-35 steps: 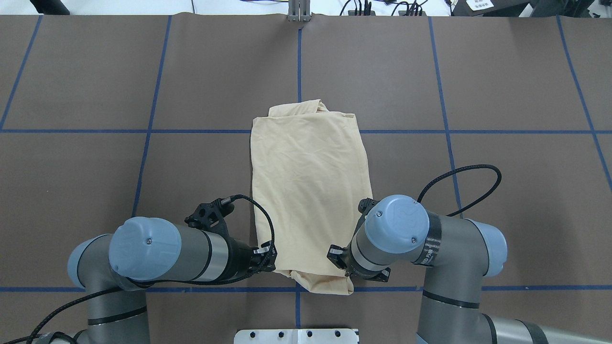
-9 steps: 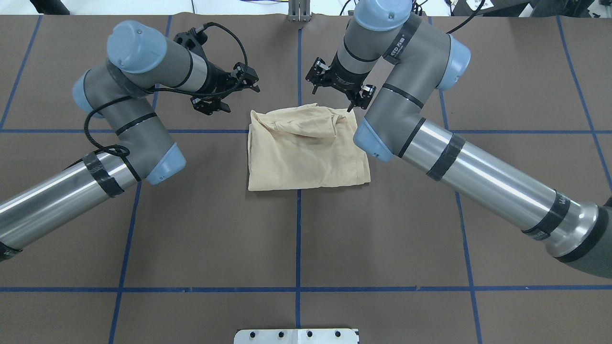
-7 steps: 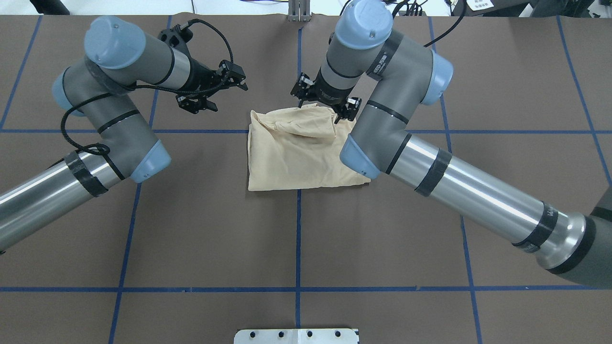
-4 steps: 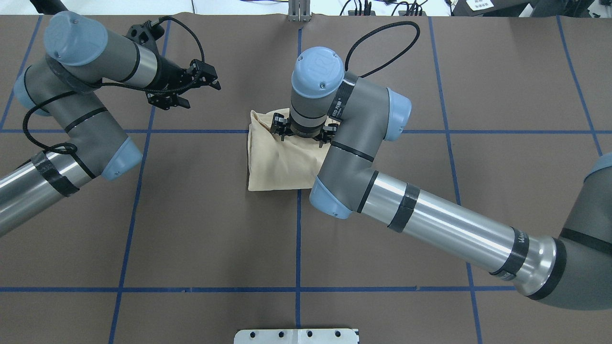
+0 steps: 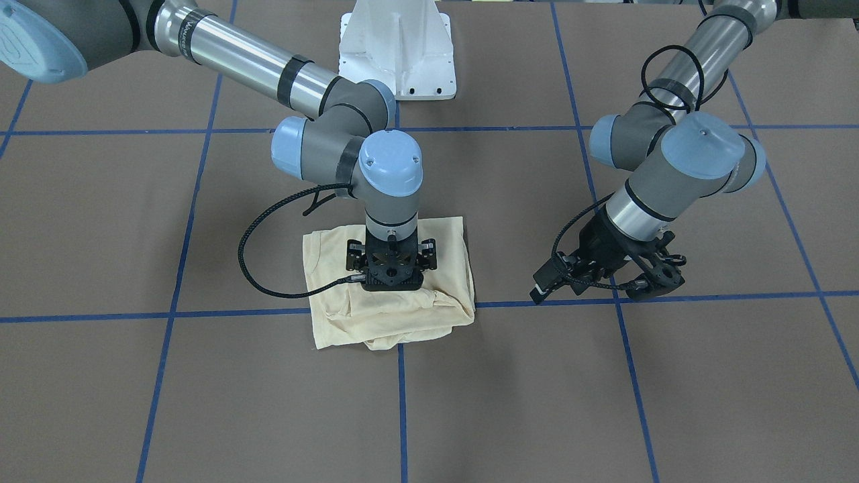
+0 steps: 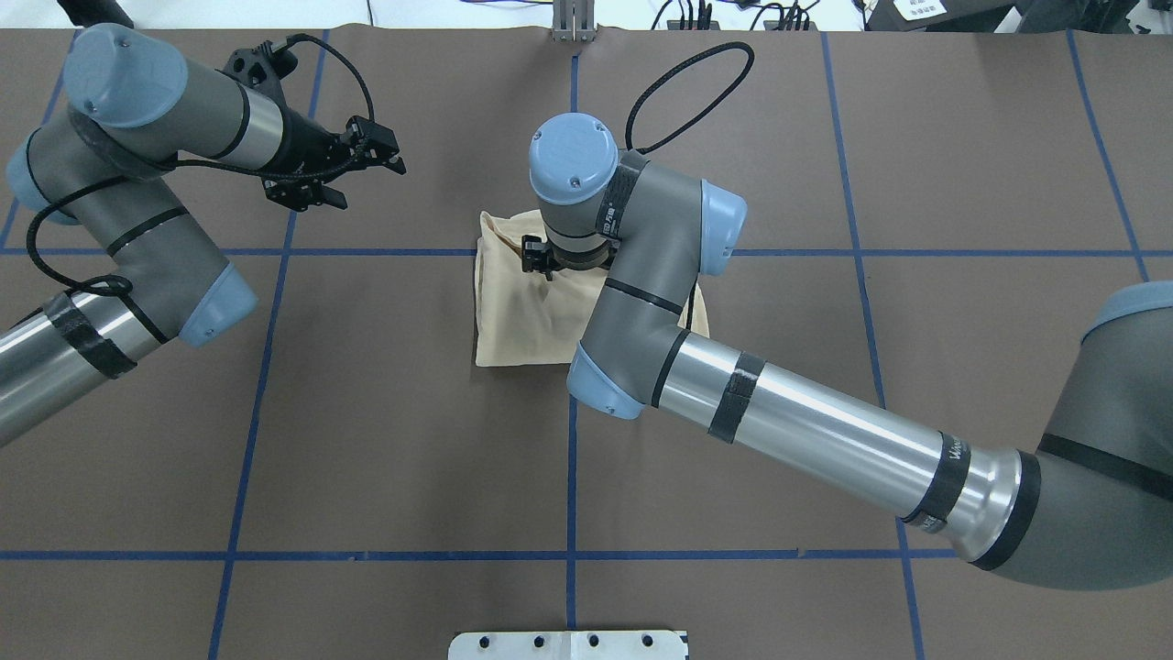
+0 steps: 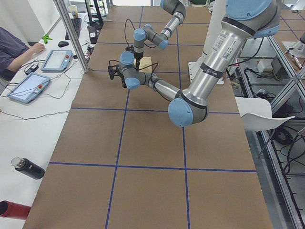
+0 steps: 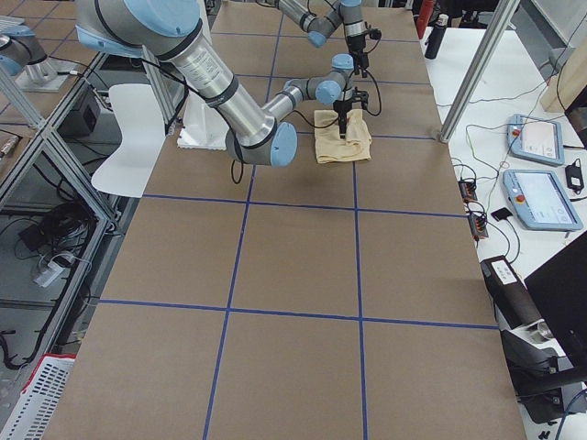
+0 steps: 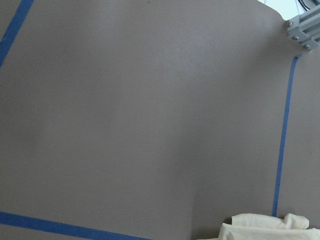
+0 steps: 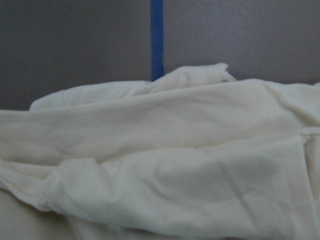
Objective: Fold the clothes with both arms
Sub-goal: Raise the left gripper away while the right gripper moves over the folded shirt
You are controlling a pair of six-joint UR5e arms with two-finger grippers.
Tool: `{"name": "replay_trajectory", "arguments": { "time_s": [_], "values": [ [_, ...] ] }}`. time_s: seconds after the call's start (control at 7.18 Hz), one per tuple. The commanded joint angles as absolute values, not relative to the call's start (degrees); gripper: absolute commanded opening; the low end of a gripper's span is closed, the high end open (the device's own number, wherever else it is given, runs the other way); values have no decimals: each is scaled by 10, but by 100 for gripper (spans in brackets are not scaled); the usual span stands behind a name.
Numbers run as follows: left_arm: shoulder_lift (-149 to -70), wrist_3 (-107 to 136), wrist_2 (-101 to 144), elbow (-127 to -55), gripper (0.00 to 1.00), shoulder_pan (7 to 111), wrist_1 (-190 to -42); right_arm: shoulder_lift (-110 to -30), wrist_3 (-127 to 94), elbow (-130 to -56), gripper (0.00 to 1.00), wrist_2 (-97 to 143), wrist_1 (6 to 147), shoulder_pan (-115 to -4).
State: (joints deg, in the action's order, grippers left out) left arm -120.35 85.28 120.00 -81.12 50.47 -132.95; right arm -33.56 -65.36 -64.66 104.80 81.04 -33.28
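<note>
The clothes [image 5: 396, 316] lie as one cream shirt folded into a rough square at the table's middle, also seen as the shirt [image 6: 513, 312] from overhead. My right gripper [image 5: 390, 283] points straight down onto the bunched far part of the shirt; its fingers are open. The right wrist view is filled by creased cloth [image 10: 175, 165]. My left gripper [image 6: 392, 156] hovers away from the shirt to its far left, open and empty. The left wrist view shows a corner of the shirt [image 9: 265, 230].
Blue tape lines [image 6: 570, 458] divide the brown table cover. The white pedestal base [image 5: 396, 47] stands at the robot's edge. A metal bracket [image 6: 573, 23] sits at the far edge. A person [image 7: 14, 47] sits at a side desk with tablets.
The long shirt has been folded in half toward the far side. Within the last second my right gripper swung from the far edge down onto the shirt, and my left arm drew back leftward.
</note>
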Motion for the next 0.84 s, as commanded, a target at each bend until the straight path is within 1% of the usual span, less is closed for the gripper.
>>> {"name": "replay_trajectory", "arguments": {
  "time_s": [0.0,0.28,0.7],
  "values": [
    [-1199,853,1200,-811,99,505,-1330,-322,-635,-626,100,1020,805,-339],
    [-1198,853,1200,-811,99,506,-1329,-302,-632,-553,100,978,705,-355],
    [-1198,853,1200,-811,99,513,-1329,-282,-606,-544,100,953,693,-378]
  ]
}}
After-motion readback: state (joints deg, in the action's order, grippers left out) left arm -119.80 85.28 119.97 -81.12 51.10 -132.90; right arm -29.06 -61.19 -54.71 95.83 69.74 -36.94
